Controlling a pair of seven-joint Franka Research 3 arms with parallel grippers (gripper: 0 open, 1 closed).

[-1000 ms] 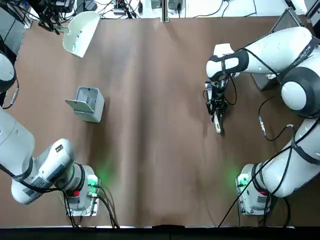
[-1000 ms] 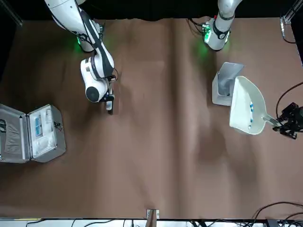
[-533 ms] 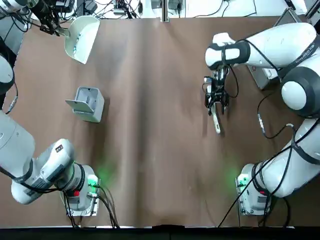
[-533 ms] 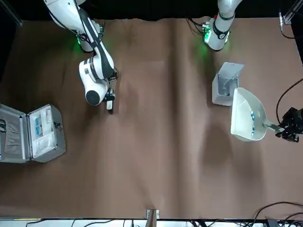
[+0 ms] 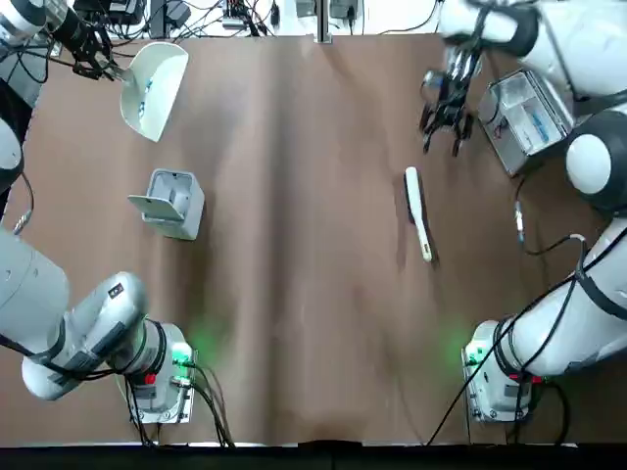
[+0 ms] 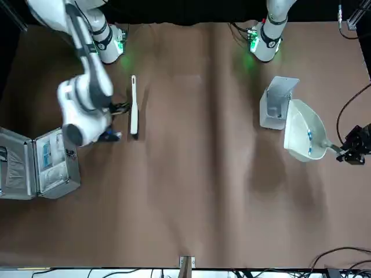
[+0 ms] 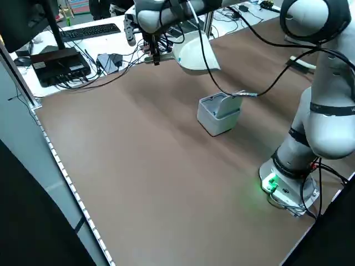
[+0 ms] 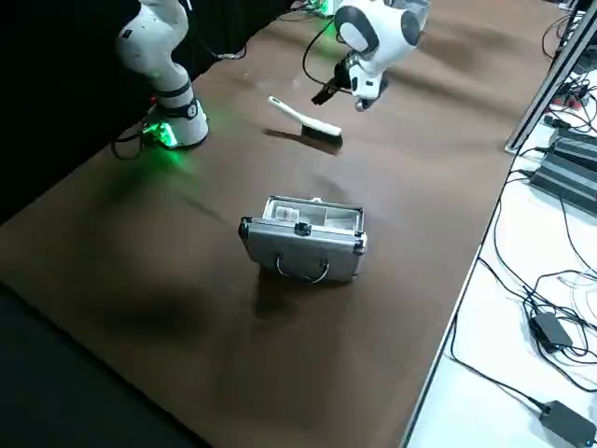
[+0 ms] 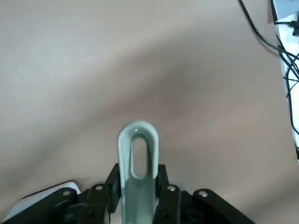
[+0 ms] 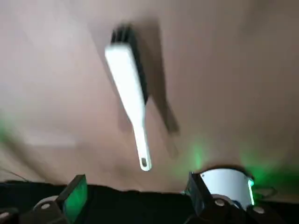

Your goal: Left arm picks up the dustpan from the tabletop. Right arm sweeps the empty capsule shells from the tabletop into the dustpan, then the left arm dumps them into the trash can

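My left gripper (image 5: 101, 65) is shut on the thin handle (image 9: 137, 156) of the cream-white dustpan (image 5: 153, 86), held in the air at the table's far left, beyond the trash can (image 5: 172, 203). The can's lid stands open. A few tiny bluish specks (image 6: 309, 138), the capsule shells, lie inside the dustpan (image 6: 302, 136). My right gripper (image 5: 443, 139) hangs open above the table's far right. Below it the slim white brush (image 5: 418, 212) lies flat on the table, touched by nothing.
An open silver metal case (image 5: 525, 111) lies at the far right, close to my right gripper. Cables and a white ledge (image 5: 294, 15) run along the far edge. The arms' bases (image 5: 157, 377) stand at the near edge, and brown tabletop (image 5: 294, 245) spreads between them.
My right gripper let go of the brush, opened, and rose away toward the far right by the case. The brush stays on the table. The dustpan shifted slightly in my left gripper.
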